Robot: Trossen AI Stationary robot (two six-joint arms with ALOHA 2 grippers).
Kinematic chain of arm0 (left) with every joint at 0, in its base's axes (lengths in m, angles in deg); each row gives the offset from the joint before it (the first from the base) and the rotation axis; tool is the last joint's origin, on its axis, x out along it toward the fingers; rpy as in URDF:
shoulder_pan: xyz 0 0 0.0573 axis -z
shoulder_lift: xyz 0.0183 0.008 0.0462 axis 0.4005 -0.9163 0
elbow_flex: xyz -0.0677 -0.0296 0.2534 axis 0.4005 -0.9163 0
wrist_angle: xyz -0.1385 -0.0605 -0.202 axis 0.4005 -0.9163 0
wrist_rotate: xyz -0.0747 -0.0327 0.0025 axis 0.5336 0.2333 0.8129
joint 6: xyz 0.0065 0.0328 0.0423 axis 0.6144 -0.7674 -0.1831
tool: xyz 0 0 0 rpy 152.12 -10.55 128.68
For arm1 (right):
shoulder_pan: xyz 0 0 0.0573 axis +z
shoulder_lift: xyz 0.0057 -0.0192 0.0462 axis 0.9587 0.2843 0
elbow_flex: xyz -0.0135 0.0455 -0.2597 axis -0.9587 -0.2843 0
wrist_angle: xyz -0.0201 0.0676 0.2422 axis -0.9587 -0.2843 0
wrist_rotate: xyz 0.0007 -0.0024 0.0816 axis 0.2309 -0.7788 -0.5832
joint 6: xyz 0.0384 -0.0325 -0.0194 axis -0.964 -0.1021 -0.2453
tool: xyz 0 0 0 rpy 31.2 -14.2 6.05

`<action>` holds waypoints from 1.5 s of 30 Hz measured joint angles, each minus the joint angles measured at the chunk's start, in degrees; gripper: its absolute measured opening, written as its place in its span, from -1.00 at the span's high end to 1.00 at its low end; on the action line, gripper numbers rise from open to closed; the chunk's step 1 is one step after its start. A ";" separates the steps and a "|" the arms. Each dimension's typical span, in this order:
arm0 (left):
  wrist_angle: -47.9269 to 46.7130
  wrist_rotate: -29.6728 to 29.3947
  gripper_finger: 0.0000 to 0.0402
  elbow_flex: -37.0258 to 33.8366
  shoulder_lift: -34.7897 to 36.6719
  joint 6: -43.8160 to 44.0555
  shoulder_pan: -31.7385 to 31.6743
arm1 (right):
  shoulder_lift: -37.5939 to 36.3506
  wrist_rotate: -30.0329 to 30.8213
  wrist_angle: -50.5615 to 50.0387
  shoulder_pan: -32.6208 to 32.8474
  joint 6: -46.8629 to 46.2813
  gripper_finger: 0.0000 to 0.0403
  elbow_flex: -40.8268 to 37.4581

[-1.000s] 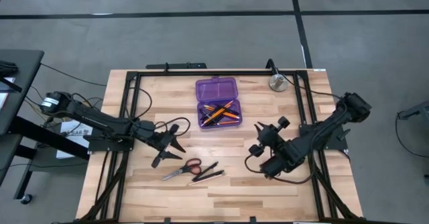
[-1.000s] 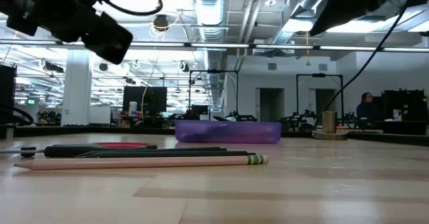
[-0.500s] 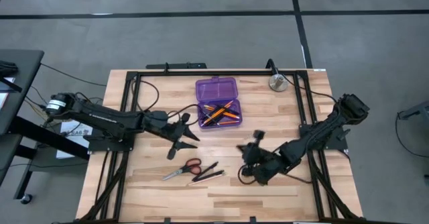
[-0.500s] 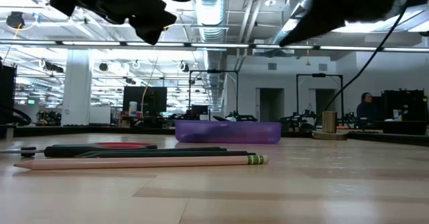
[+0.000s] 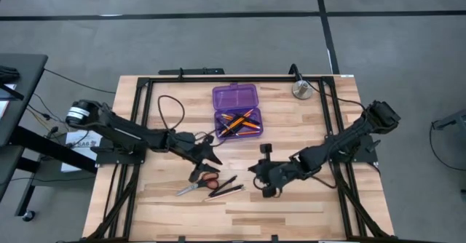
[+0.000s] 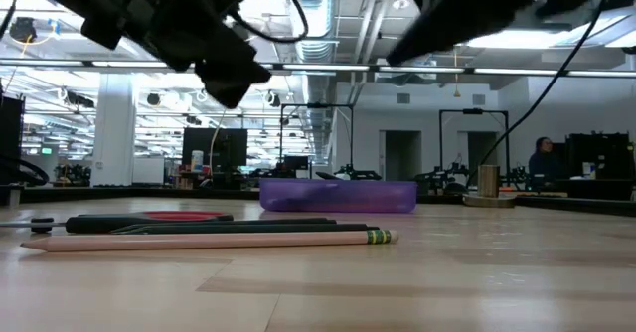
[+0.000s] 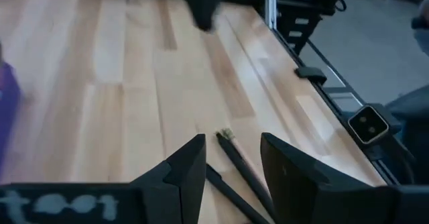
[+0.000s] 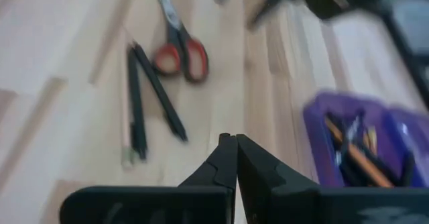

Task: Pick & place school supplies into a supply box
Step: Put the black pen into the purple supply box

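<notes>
Your supply box [image 5: 235, 112] holds orange pencils [image 5: 237, 122] and pens. The scissors [image 5: 199, 185] lie just under the left gripper [image 5: 206, 163], half open and empty. The right gripper [image 5: 256, 174] has pinched shut empty, having swung nearer the loose pens [image 5: 224, 188].

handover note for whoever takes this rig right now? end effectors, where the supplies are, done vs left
Left end effector: open, empty, above the scissors at the table's front left.
Right end effector: shut, empty, over bare table right of the loose items.
Supply box: open at back centre, lid flat behind it, with orange pencils and dark pens inside.
Done: those supplies are boxed.
Left: scissors, two black pens and one pencil lie loose on the table; lid not closed.
</notes>
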State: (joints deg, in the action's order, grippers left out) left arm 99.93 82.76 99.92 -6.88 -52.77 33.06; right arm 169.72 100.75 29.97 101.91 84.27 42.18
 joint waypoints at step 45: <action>-16.94 -26.32 0.35 10.02 -7.94 15.90 13.50 | 11.83 6.78 64.48 6.45 -13.59 1.00 -32.55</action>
State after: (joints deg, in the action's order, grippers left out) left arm 82.99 56.44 109.94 -14.82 -36.87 46.56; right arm 181.54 107.53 94.45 108.36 70.68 9.63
